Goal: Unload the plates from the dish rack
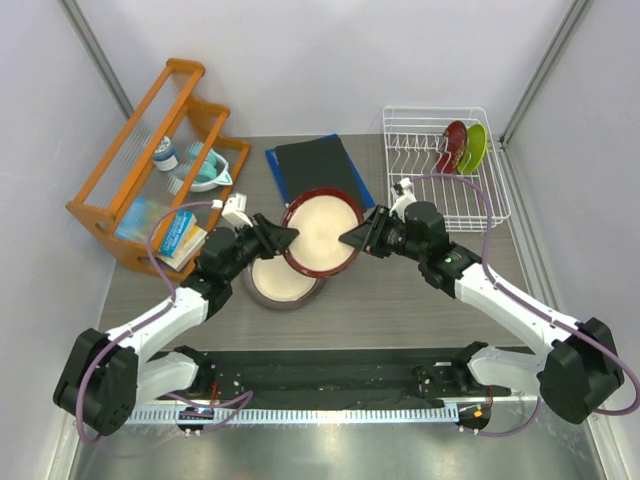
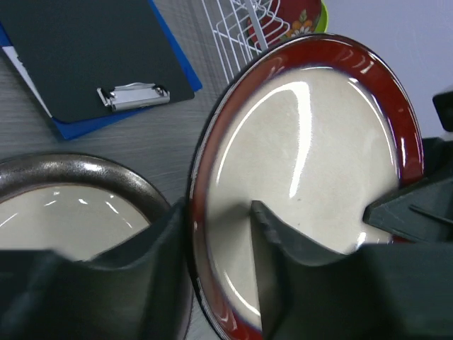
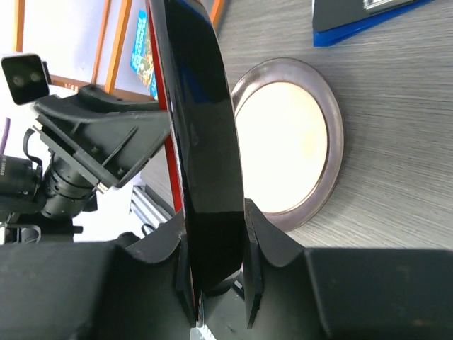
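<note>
**Jaws at both edges of a round cream plate with a dark red rim (image 1: 322, 232)**

Left wrist view, closest in: left gripper (image 2: 218, 209) straddles the near rim of the red-rimmed plate, one finger (image 2: 159, 248) behind it and one across the cream face. Cannot tell whether these jaws are pressing or just set around the rim.

Far left of the grey desk (image 1: 400, 300): orange wooden shelf rack (image 1: 135, 140), with books on its lower shelf.

Just right of it, under the left gripper: round cream plate with a dark brown-grey rim (image 1: 280, 285). It lies flat on the desk, face up.

Centre: red-rimmed plate sits between the two arms, cream face towards the overhead camera. In that view it overlaps the far right part of the brown-rimmed plate. Cannot tell if the two touch.

Behind it: dark clipboard on a blue folder (image 1: 312, 165), flat on the desk.

Right of centre: right gripper (image 3: 216, 212) has its jaws clenched on the plate's opposite edge, a finger tight against each side.

Far right: white wire dish rack (image 1: 415, 150), well apart from both plates. At its far right end stand a small dark red bowl (image 1: 455, 147) and a lime-green bowl (image 1: 476, 146), upright and side by side.
</note>
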Robot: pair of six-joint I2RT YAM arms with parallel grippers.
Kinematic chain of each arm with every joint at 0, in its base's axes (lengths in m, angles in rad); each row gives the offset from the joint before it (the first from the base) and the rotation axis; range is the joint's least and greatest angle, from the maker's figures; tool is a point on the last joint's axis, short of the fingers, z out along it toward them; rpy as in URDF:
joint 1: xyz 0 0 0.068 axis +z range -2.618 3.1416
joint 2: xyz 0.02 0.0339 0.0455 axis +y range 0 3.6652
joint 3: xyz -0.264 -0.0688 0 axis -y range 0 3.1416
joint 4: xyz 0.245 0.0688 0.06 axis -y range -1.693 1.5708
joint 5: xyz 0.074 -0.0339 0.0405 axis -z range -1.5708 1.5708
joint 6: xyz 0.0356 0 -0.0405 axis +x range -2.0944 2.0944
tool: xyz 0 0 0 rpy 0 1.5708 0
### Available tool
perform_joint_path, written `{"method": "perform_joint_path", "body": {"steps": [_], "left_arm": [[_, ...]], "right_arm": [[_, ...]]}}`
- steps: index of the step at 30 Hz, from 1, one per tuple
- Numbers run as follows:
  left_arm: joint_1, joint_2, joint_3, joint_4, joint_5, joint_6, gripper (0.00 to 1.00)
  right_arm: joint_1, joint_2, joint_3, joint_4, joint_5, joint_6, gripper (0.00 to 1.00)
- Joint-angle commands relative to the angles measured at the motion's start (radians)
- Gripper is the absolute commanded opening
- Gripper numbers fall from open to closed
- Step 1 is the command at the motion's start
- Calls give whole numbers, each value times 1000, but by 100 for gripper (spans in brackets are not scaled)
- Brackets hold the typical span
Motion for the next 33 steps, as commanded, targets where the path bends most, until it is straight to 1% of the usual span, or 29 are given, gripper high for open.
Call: {"method": "perform_joint_path", "body": {"steps": [1, 2, 3, 8, 9, 11, 12, 14, 15, 17, 19, 20, 21, 23, 24, 27, 29, 30, 31, 32, 33], "left_arm": [[-11, -29, -28, 21, -18, 31, 14], [-11, -34, -28, 18, -18, 33, 9], [-11, -35, -28, 12, -15, 36, 0], [-11, -41, -28, 22, 26, 39, 0], [-11, -43, -28, 24, 29, 36, 2], [-11, -51, -33, 30, 42, 28, 23], [-11, -57, -37, 36, 43, 25, 35], [-11, -67, -56, 47, 37, 22, 50], [-11, -78, -62, 47, 30, 22, 53], [-11, -84, -71, 47, 26, 22, 53], [-11, -87, -73, 48, 28, 25, 35], [-11, -91, -76, 45, 25, 25, 27], [-11, -95, -77, 47, 23, 24, 14], [-11, -98, -80, 48, 26, 27, 2], [-11, -98, -82, 50, 28, 30, 0], [-11, -98, -90, 68, 43, 33, 0], [-11, -103, -96, 78, 42, 33, 0], [-11, -104, -99, 79, 42, 33, 0], [-11, -116, -102, 81, 30, 33, 0], [-11, -124, -110, 79, 22, 36, 0], [-11, -132, -110, 71, 11, 40, 0]], "right_arm": [[17, -100, 41, 323, -107, 104, 1], [17, -98, 40, 329, -110, 113, 1], [17, -95, 37, 335, -114, 116, 1], [17, -58, 24, 399, -159, 155, 1], [17, -52, 15, 428, -166, 173, 1], [17, -46, 1, 470, -180, 199, 1], [17, -40, -9, 510, -182, 223, 1], [15, -31, -16, 533, -193, 239, 1], [17, -24, -23, 562, -199, 250, 1], [17, -15, -34, 605, -205, 287, 1], [17, -5, -39, 634, -216, 306, 1], [17, 2, -40, 643, -220, 316, 1], [17, 3, -52, 678, -222, 325, 1], [17, 18, -69, 731, -228, 371, 1], [17, 28, -83, 784, -236, 388, 1], [17, 81, -117, 939, -259, 487, 1], [17, 129, -121, 1025, -286, 539, 1], [15, 140, -121, 1042, -294, 550, 1], [17, 155, -123, 1054, -295, 557, 6], [17, 158, -126, 1051, -295, 555, 15], [17, 160, -125, 1033, -297, 546, 21]]}}
